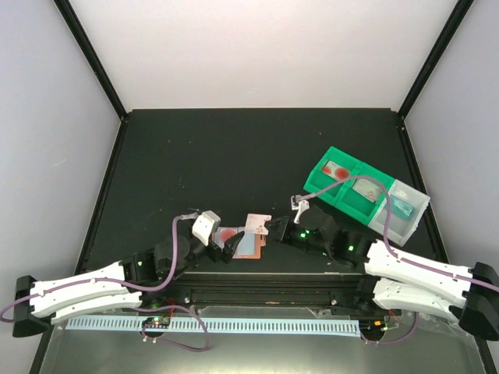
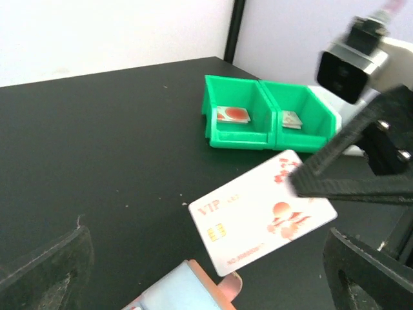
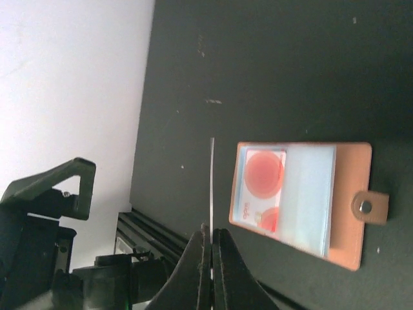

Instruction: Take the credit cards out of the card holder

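While the card holder (image 3: 345, 194) lies open and flat on the black table (image 1: 195, 156), light blue lining up and a small brown tab (image 3: 371, 206) on one edge, my right end effector (image 3: 210, 240) pinches a white credit card (image 2: 261, 216) at one end. Its jaws are closed tight on the plastic. The card hangs tilted in the air just beside and above the holder, clear of it, showing "VIP" lettering, a gold chip and red motifs. A second card (image 3: 263, 177), marked with red discs, sits tucked in one panel of the holder. My left end effector (image 1: 222, 243) stands spread wide and holds nothing. It is low over the table, with the holder's tabbed edge showing between its fingers. Well apart to the right, two green bins (image 1: 347, 187) each hold a small card, and a clear bin (image 1: 407, 206) sits against them.
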{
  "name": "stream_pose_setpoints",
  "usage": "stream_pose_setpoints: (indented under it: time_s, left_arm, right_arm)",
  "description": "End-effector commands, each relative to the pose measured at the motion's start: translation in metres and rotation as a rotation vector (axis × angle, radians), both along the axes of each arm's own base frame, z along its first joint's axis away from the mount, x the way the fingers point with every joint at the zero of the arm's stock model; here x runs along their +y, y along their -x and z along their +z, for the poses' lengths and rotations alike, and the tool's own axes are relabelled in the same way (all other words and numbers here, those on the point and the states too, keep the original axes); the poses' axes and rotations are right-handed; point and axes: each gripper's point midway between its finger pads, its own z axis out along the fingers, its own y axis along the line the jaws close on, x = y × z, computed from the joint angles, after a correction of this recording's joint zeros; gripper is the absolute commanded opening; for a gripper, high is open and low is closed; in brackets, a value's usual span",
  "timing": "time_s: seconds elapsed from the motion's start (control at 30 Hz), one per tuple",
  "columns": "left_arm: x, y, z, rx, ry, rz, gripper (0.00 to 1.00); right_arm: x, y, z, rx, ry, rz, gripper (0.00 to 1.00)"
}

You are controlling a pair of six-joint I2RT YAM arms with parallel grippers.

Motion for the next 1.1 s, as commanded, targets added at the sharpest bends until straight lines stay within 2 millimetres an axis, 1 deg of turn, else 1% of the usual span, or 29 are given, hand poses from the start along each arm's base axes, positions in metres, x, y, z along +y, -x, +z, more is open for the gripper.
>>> stream_pose_setpoints:
  time_s: [0.0, 0.2, 0.3, 0.4, 0.5, 0.6, 0.67, 0.83, 0.97, 1.07]
  left_arm:
    - [0.007, -0.004, 0.017, 0.130, 0.090, 0.025, 0.99]
    - [0.004, -0.008, 0.021, 0.274, 0.181, -0.049, 0.99]
    - [0.001, -0.007, 0.022, 0.324, 0.217, -0.103, 0.99]
    - [-0.003, -0.003, 0.023, 0.362, 0.260, -0.168, 0.99]
    - [-0.006, 0.000, 0.023, 0.400, 0.304, -0.224, 0.99]
    - [-0.006, 0.001, 0.020, 0.421, 0.317, -0.251, 0.99]
    - [-0.003, -0.003, 0.015, 0.428, 0.288, -0.223, 0.99]
    - [0.009, -0.013, 0.004, 0.460, 0.217, -0.113, 0.99]
    - [0.008, -0.016, 0.009, 0.438, 0.173, -0.118, 0.99]
    - [0.010, -0.018, 0.011, 0.408, 0.143, -0.111, 0.99]
  right_arm:
    - [-0.015, -0.013, 0.027, -0.280, 0.018, -0.003, 0.01]
    - [-0.023, -0.006, 0.049, -0.458, 0.005, 0.057, 0.01]
    - [-0.023, -0.006, 0.055, -0.511, 0.014, 0.079, 0.01]
    - [-0.026, -0.012, 0.059, -0.542, 0.064, 0.071, 0.01]
    - [-0.034, -0.024, 0.060, -0.555, 0.109, 0.051, 0.01]
    - [-0.046, -0.037, 0.061, -0.556, 0.107, 0.034, 0.01]
    - [-0.057, -0.047, 0.061, -0.549, 0.110, 0.019, 0.01]
    - [-0.102, -0.075, 0.061, -0.506, 0.203, -0.079, 0.01]
    - [-0.140, -0.092, 0.065, -0.483, 0.264, -0.174, 0.01]
    - [-0.174, -0.108, 0.065, -0.455, 0.337, -0.259, 0.02]
